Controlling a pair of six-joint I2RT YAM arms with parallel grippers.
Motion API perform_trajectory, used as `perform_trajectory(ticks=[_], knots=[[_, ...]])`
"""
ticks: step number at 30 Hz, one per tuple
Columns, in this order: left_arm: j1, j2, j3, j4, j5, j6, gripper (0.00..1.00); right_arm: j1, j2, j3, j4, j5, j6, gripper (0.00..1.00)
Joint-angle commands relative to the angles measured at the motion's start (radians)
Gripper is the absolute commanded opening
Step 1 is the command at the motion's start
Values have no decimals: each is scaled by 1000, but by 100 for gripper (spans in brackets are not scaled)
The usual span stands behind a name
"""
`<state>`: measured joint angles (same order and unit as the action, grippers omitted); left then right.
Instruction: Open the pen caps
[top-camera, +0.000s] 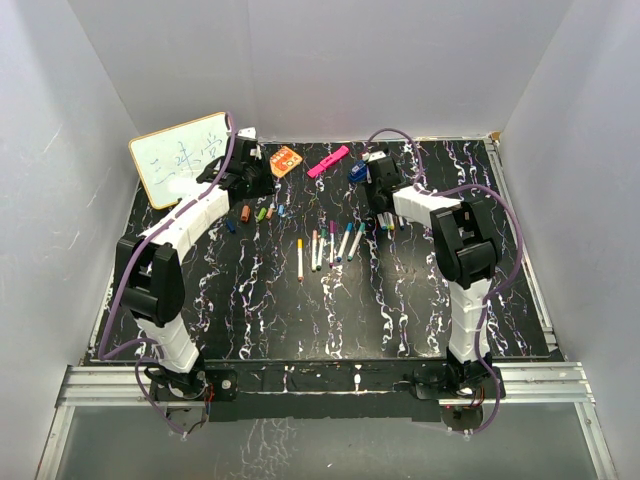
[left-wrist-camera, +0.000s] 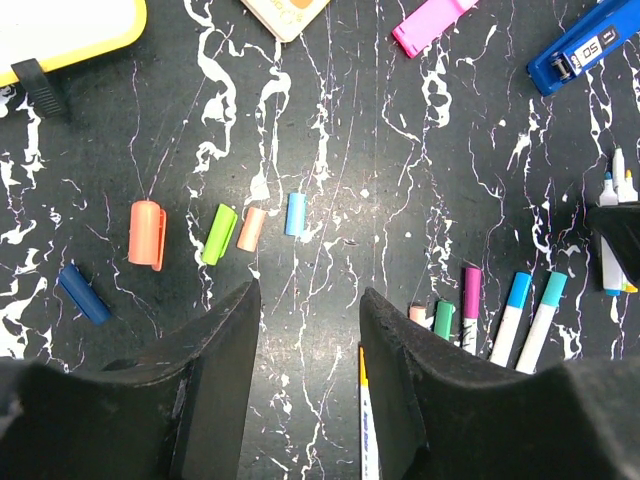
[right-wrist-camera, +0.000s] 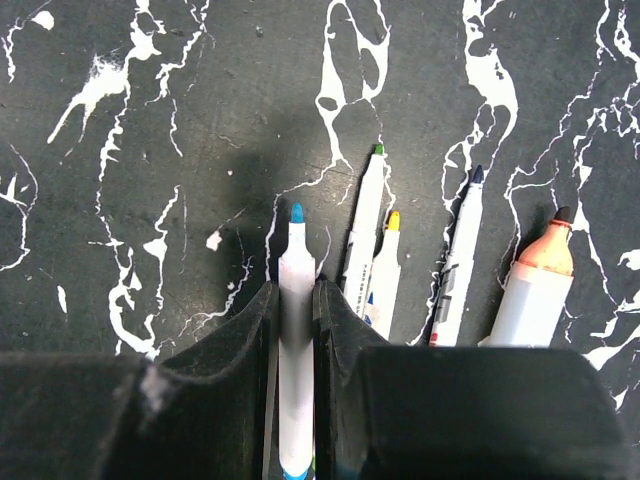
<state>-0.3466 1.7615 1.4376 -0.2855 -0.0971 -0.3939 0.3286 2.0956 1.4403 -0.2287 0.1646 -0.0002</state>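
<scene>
Black marbled worktop carries five loose pen caps across the left-centre of the left wrist frame, with the released left claw just below them. At lower centre of its own frame, the right claw is clenched on an uncapped white, blue-tipped marker.

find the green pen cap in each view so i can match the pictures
Top external: green pen cap left of centre, third from left among the loose caps.
Left wrist: mid-left, between the large orange cap and the small peach cap.
Right wrist: not in it.
Shared landmark: the pink highlighter, up-right of the cap in both.
</scene>
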Motion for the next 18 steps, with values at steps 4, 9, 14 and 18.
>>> perform_trajectory(ticks=[4,9,14,18], knots=[[-4,-74,-7,-13,-20,-2,43,-25,0,4,22,5,-9,0],[-4,-78,-6,-15,-24,-2,43,-44,-5,-4,22,1,-13,0],[-3,-79,-3,-19,-25,-2,44,-60,-8,-7,22,-4,-13,0],[-4,-80,-3,-21,-26,-2,44,-66,-6,-7,20,-2,-17,0]])
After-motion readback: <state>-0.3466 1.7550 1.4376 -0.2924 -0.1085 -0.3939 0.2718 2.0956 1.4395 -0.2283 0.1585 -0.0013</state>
